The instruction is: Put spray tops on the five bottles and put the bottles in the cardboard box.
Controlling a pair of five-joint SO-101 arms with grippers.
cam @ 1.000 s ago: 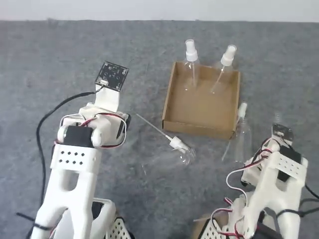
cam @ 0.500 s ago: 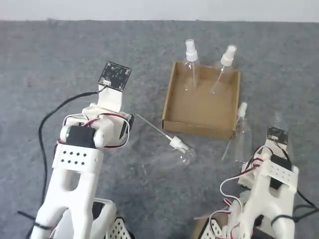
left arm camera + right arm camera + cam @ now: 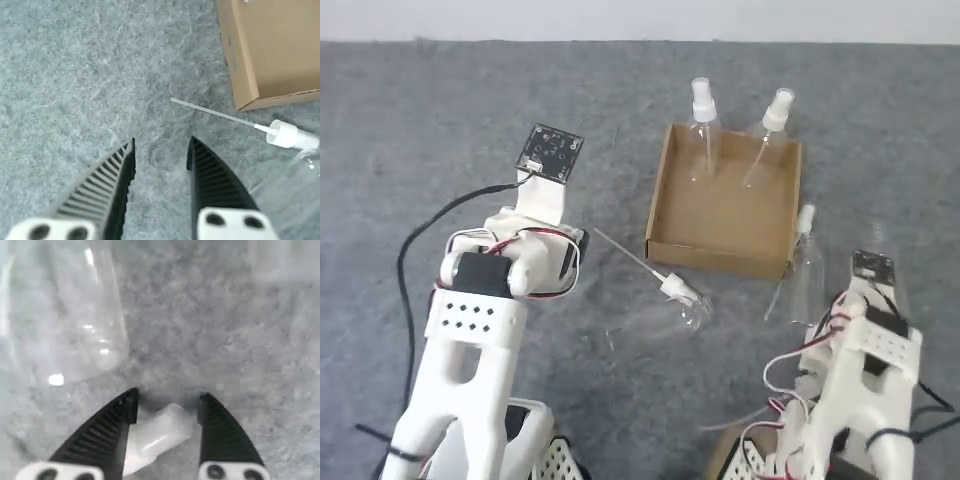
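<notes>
Spray top (image 3: 159, 432): white plastic, stubby, lying on fuzzy grey carpet (image 3: 225, 340) between the right gripper (image 3: 169, 393) fingers, which are apart. Clear round bottle (image 3: 85, 315) near it. Left gripper (image 3: 161, 141) fingers apart over carpet, near brown cardboard box (image 3: 270, 50).

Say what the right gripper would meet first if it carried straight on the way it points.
Most likely the white spray top, lying on the carpet between the right gripper's open jaws. The clear bottle sits further on, off to one side; depth is hard to judge.
</notes>
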